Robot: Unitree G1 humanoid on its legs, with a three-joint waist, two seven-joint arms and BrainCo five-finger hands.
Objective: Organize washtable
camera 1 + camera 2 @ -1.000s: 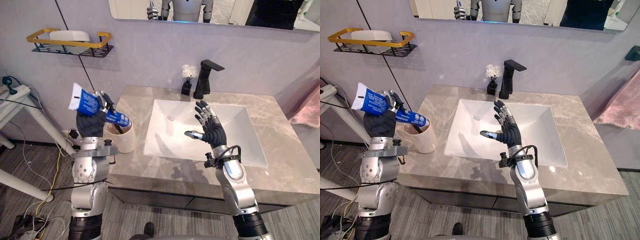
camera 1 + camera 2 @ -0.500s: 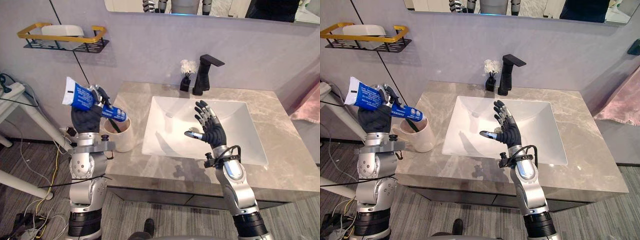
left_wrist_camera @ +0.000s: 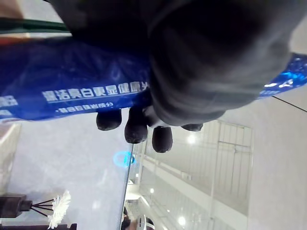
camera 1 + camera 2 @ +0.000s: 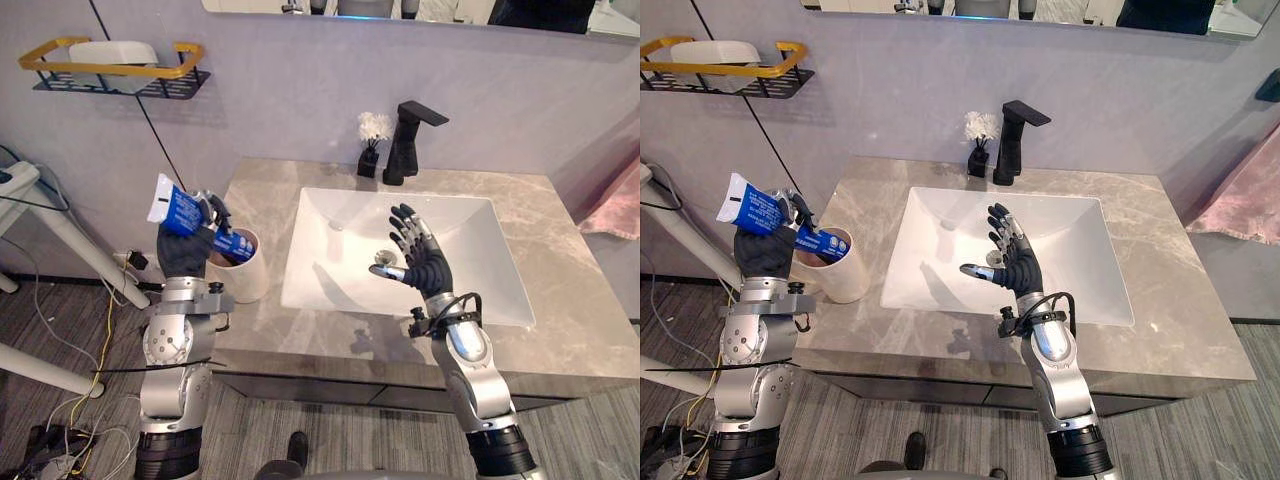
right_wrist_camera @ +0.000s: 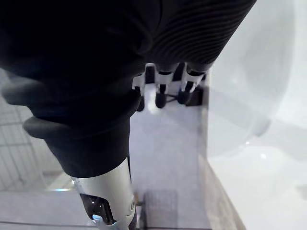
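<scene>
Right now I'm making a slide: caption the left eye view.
Left hand holds toothpaste tube at cup; right hand open over sink.

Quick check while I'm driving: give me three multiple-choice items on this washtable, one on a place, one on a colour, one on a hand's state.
1. Where does the cup stand?
A. on the counter, left of the sink
B. in the sink
C. on the wall shelf

2. What colour is the tube in the left hand?
A. red
B. blue
C. green

3. How is the right hand?
A. shut on the tube
B. shut on the tap
C. open over the sink

Answers: 1 A, the cup rests on the counter beside the sink. 2 B, the tube is blue with a white end. 3 C, its fingers are spread and hold nothing.
</scene>
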